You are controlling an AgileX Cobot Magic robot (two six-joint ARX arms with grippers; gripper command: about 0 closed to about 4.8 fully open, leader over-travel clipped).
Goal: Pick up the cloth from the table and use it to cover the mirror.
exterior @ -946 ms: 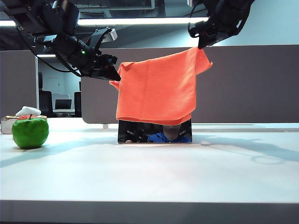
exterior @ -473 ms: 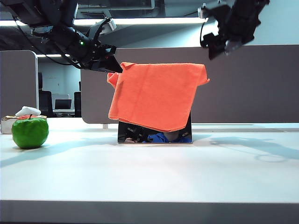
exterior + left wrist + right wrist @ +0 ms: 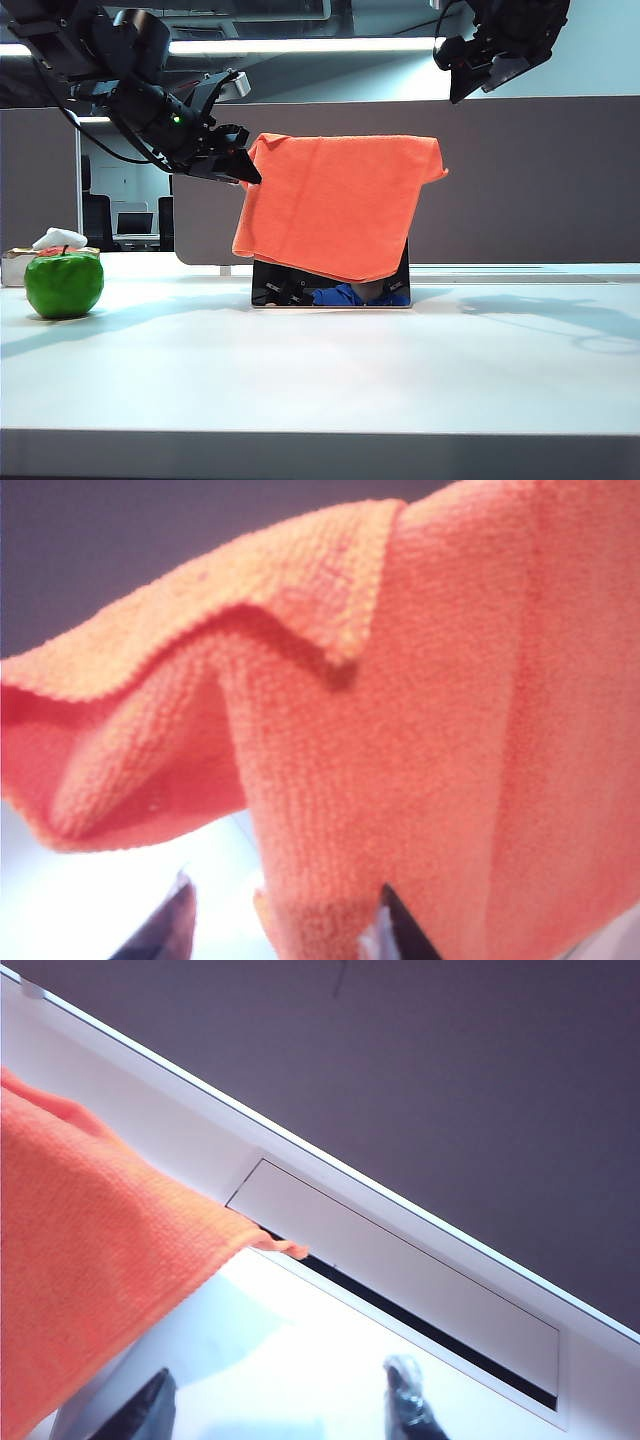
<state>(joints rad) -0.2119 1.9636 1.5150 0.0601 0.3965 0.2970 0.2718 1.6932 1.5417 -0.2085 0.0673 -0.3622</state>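
The orange cloth [image 3: 335,200] hangs draped over the top of the mirror [image 3: 330,292]. Only the mirror's dark bottom strip shows below it, standing on the white table [image 3: 320,380]. My left gripper [image 3: 247,166] is at the cloth's upper left corner. In the left wrist view its fingers [image 3: 400,928] stand wide apart, and a fold of the cloth [image 3: 400,730] hangs loosely between them, unpinched. My right gripper [image 3: 462,78] is high up to the right of the cloth, clear of it. Its jaws [image 3: 280,1410] are open and empty, with the cloth's edge [image 3: 90,1250] off to one side.
A green apple [image 3: 65,283] sits at the table's far left, with a small box and a white object [image 3: 60,238] behind it. A grey desk partition [image 3: 530,180] runs behind the mirror.
My right gripper let go of the cloth's right corner and moved away to the right. The cloth dropped flat across the mirror's top. My left gripper's jaws opened at the left corner.
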